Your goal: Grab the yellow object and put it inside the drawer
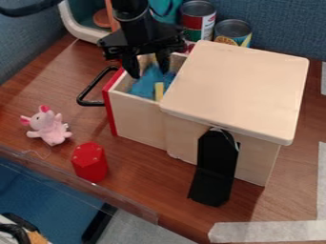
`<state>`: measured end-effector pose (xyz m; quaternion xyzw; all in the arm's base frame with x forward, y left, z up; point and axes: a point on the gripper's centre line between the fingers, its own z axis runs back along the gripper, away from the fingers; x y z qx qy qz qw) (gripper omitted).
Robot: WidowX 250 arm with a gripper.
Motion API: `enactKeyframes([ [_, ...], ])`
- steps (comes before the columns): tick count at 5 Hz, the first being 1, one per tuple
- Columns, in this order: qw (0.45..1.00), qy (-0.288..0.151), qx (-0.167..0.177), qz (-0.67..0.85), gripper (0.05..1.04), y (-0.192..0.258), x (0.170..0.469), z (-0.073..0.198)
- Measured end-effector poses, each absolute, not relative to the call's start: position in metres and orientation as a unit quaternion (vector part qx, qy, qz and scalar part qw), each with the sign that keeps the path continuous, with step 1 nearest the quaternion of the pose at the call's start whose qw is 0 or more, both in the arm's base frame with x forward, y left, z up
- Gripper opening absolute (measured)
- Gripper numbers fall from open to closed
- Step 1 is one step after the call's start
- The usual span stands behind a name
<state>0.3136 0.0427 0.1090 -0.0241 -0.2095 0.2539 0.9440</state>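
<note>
I see the yellow object (159, 91) inside the drawer (137, 118), my hand (149, 74) open above; probably only withdrawing remains.

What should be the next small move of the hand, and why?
I think the hand should rise straight up, away from the drawer. It looks open, with its two fingers apart, and the yellow object is below them, already inside the drawer walls.

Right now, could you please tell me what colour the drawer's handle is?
The handle is black, seen best in the camera view.
</note>
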Motion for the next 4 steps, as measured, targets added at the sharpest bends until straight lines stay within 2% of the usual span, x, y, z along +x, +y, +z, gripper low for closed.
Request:
enactKeyframes([
  [1, 0.945, -0.215, -0.024, 0.246, 1.009, 0.051, 0.305, 0.114],
  [2, 0.945, -0.231, -0.013, 0.231, 1.007, 0.068, 0.288, 0.132],
  [3, 0.955, -0.209, -0.009, 0.212, 1.001, 0.08, 0.267, 0.146],
  [4, 0.972, -0.139, -0.001, 0.187, 1.001, 0.088, 0.251, 0.163],
])
